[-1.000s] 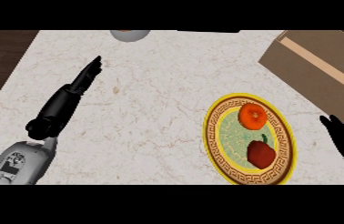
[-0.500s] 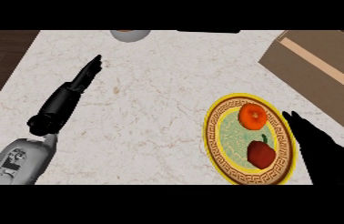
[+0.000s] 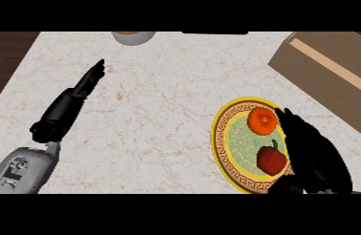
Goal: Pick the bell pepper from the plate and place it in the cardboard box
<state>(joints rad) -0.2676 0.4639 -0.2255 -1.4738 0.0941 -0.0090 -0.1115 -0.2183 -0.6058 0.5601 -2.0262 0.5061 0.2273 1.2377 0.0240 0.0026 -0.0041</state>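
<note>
The bell pepper (image 3: 271, 158) is red and glossy, with a short dark stem at its top, and it sits in the lower right part of the plate (image 3: 220, 133), at the lower right of the frame. The plate has a yellow rim, a dark key-pattern band inside it and a pale green middle. An orange fruit (image 3: 263, 121) lies in the plate's upper part, just above the pepper and apart from it. The right hand (image 3: 312, 153) comes in from the lower right and lies over the plate's right side. Its fingers are stretched out straight toward the top of the frame and it holds nothing. Its dark edge is just right of the pepper, and whether it touches the pepper cannot be told. The cardboard box (image 3: 321, 67), brown with a paler strip along it, stands at the upper right of the marbled worktop (image 3: 162, 110), well apart from the plate. A pale bowl (image 3: 132, 37) shows at the upper edge, left of centre. The left hand (image 3: 62, 113) rests at the left of the frame, fingers straight and empty, pointing up and to the right.
</note>
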